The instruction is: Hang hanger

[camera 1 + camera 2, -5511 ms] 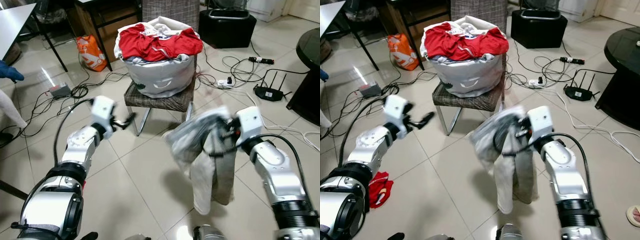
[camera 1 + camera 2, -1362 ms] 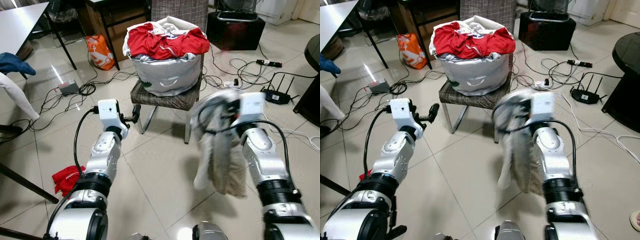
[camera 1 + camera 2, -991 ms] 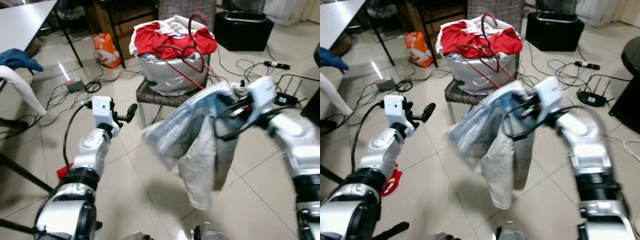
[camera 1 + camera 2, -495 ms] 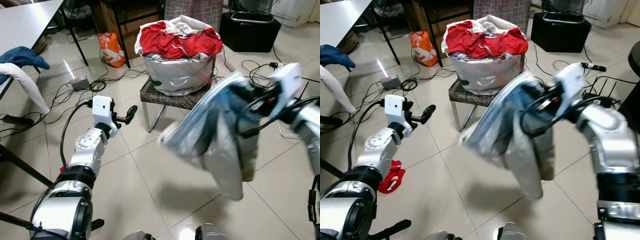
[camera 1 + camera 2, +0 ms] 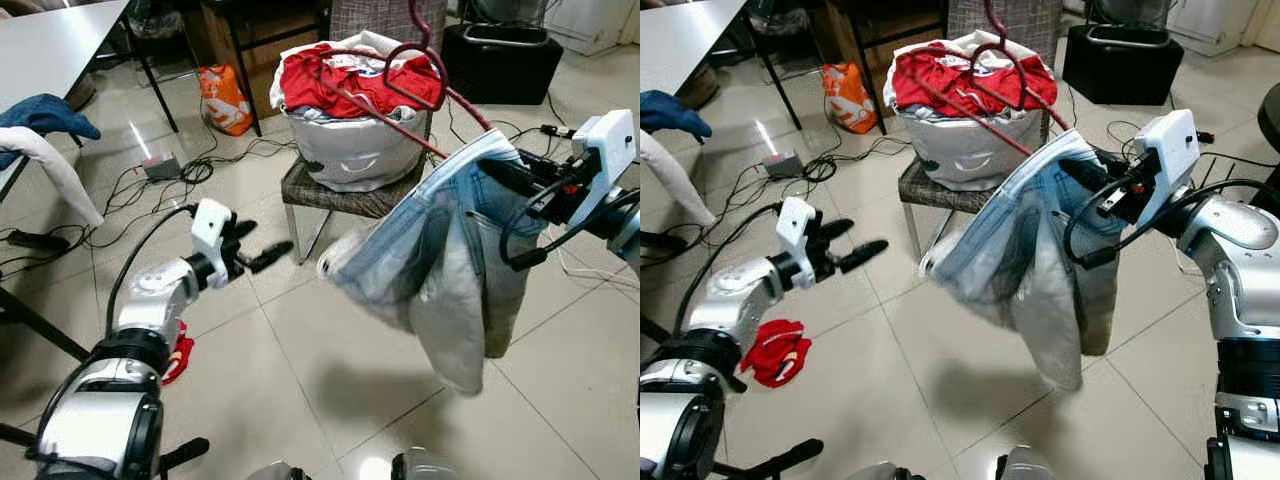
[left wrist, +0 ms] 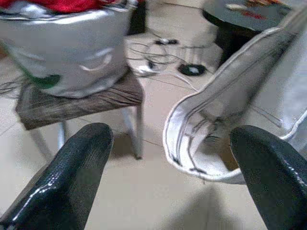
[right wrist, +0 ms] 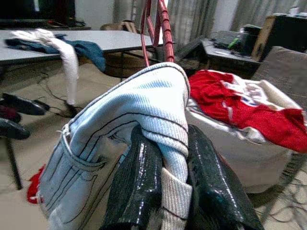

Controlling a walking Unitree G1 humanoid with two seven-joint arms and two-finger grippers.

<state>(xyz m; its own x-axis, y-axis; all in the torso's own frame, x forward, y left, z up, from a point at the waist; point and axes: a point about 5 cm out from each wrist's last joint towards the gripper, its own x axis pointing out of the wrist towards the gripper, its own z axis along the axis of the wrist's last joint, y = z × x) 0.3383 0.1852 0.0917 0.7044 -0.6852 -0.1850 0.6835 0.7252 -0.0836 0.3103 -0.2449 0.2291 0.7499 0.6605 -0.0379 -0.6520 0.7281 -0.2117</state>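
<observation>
**Hanger with jeans, up in the air**

Hanger (image 5: pixel 400 85) — red, sticking out above pale jeans (image 5: pixel 440 270) draped over it, held over the tiled floor near the laundry basket (image 5: pixel 355 150) on a chair. Right pincer (image 7: pixel 165 191) is clamped on the denim fold. Left pincer (image 5: pixel 262 255) hovers apart, fingers spread — gripping nothing.

One red hanger (image 5: pixel 400 75) carries one pair of light jeans (image 5: pixel 450 260). One laundry bag (image 5: pixel 355 150) sits on one stool (image 5: pixel 340 195). Two red garments show: one heaped in the bag (image 5: pixel 350 85), one on the floor (image 5: pixel 775 352).
</observation>
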